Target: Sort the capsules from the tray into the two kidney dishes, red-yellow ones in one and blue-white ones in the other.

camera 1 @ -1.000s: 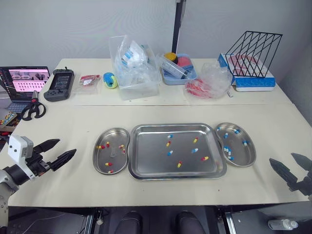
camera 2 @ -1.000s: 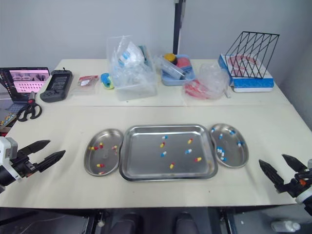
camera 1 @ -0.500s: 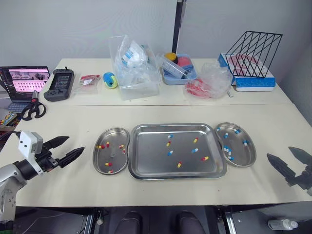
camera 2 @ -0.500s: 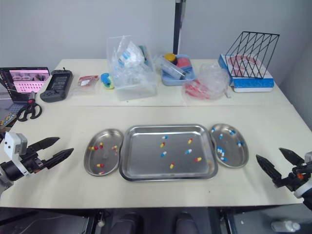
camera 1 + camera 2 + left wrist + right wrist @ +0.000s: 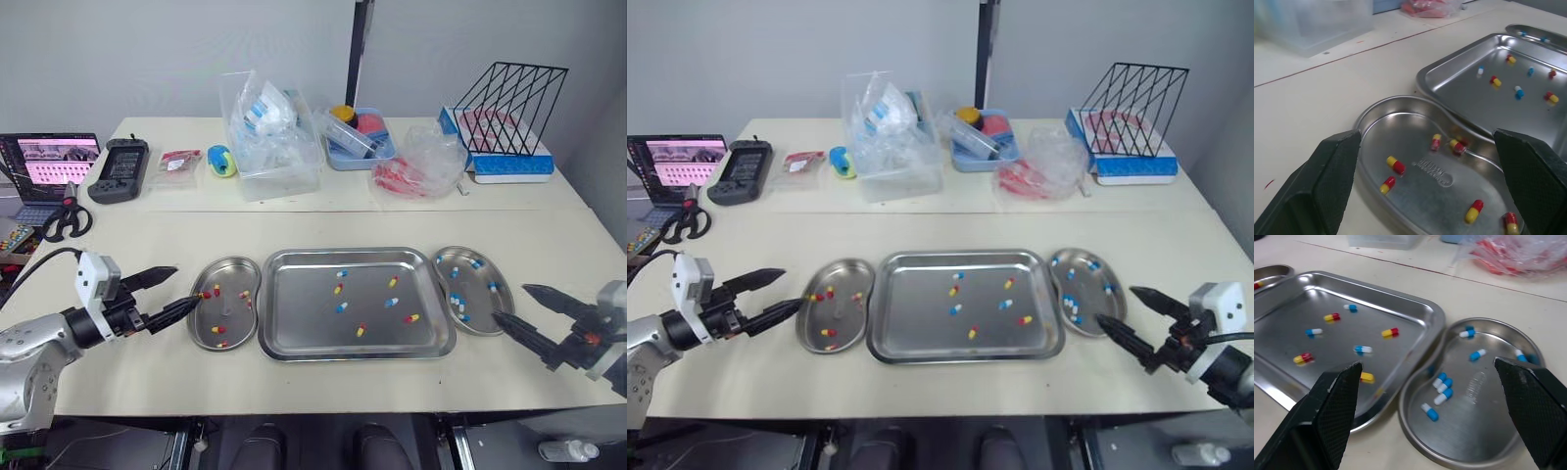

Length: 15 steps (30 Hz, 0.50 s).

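Closed in over the last second (fingers spread wide on both): left gripper (image 5: pixel 189 283) at 9 o'clock of the left kidney dish (image 5: pixel 227 259), right gripper (image 5: pixel 508 302) at 4 o'clock of the right kidney dish (image 5: pixel 460 248). Unmoved between them, capsules (image 5: pixel 341 306) loose in the tray (image 5: pixel 343 252).

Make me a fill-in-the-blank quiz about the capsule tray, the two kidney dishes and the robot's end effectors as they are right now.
Everything in the left kidney dish is coloured ____.
The tray holds exactly ____ blue-white capsules.
The left end effector and the right end effector are both ____, holding nothing.
Missing words: red-yellow; three; open.
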{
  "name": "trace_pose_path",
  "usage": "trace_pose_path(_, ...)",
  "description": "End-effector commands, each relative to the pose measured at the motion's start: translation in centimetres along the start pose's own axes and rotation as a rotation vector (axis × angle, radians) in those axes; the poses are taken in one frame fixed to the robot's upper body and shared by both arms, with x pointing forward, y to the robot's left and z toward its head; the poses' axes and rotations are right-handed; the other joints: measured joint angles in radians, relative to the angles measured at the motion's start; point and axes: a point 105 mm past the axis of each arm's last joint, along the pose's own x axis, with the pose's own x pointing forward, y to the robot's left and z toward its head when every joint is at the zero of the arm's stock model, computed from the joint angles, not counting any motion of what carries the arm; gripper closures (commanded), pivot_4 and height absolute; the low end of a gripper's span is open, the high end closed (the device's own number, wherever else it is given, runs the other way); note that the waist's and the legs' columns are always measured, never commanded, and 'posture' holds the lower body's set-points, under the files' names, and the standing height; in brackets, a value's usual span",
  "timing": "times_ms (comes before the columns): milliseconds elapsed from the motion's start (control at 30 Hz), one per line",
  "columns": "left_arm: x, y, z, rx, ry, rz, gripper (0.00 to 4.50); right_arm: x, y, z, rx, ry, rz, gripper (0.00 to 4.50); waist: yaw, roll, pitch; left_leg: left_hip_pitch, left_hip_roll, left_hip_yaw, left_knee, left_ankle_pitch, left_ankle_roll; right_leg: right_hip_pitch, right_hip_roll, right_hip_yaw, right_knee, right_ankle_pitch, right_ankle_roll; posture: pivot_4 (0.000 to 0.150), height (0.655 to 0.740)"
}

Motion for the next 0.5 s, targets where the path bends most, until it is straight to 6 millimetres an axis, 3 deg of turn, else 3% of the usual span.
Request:
trace_pose_path(33,1.1,-1.2,1.4,0.054,-0.006,-0.092,0.00,0.7,1.4,1.3,-0.040,-0.008,0.098,0.01,0.000,0.000,0.000,0.000,0.000,0.000,0.000,0.000,0.000,0.000,0.000,0.000,0.000,0.000,0.000,0.150,0.7275)
trace_pose_path(500,11.8,-10.2,3.4,0.053,0.008,-0.641,0.00,4.5,5.8,2.2,-0.070,0.064,0.421,0.01,0.000,-0.001,0.000,-0.004,-0.001,-0.001,0.004,0.000,0.000,0.000,0.001,-0.001,0.000,0.000,0.001,0.150,0.7275)
